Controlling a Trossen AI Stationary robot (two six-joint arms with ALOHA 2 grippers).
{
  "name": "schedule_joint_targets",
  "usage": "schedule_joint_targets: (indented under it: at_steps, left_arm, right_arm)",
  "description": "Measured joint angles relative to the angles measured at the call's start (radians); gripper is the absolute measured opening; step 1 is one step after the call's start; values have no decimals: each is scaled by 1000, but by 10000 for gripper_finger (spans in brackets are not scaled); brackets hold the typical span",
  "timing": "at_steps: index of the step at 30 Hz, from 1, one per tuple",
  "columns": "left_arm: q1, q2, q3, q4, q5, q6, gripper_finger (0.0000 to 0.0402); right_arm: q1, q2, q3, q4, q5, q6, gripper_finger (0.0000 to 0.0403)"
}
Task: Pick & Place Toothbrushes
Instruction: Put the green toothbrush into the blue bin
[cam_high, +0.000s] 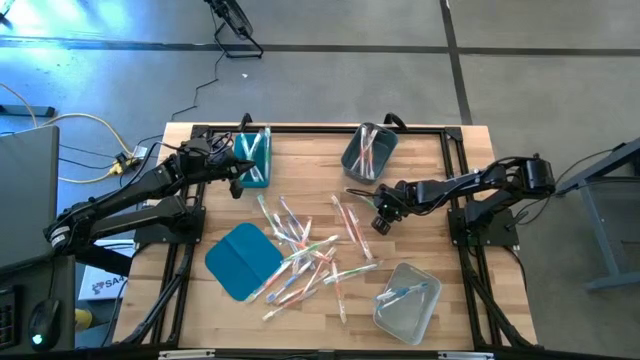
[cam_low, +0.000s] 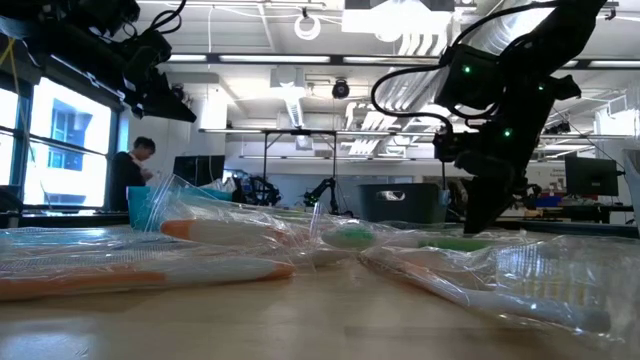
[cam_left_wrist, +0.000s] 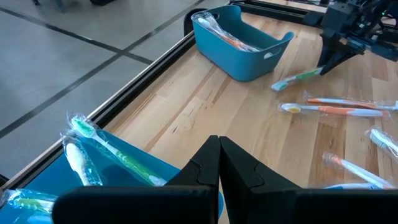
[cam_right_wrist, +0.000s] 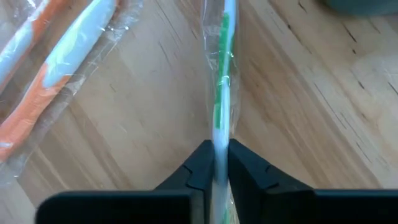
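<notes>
High view shows the wooden table (cam_high: 420, 240) with loose toothbrushes (cam_high: 300, 255) scattered mid-table between the bins. Right gripper (cam_high: 380, 222) sits low at the heap's right edge, its fingers (cam_right_wrist: 202, 165) pinching a green toothbrush (cam_right_wrist: 222, 74), seemingly wrapped. Left gripper (cam_high: 236, 187), pressed together, hovers by the teal bin (cam_high: 255, 160).

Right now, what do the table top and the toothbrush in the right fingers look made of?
Table top: looks like wood, pale butcher-block planks with visible grain and seams, matte finish.

Green toothbrush: seems plastic, white handle with green parts, sealed in a clear crinkly film wrapper that catches glare. The right gripper fingers are shut on it.

Fingers: dark and matte, probably plastic; hard to confirm.
</notes>
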Motion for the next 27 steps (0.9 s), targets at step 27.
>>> schedule_joint_targets:
  at_steps: [27]
  left_arm:
    - [0, 0, 0, 1, 0, 0, 1]
  right_arm:
    - [-7, -333, 2, 68, -19, -152, 15]
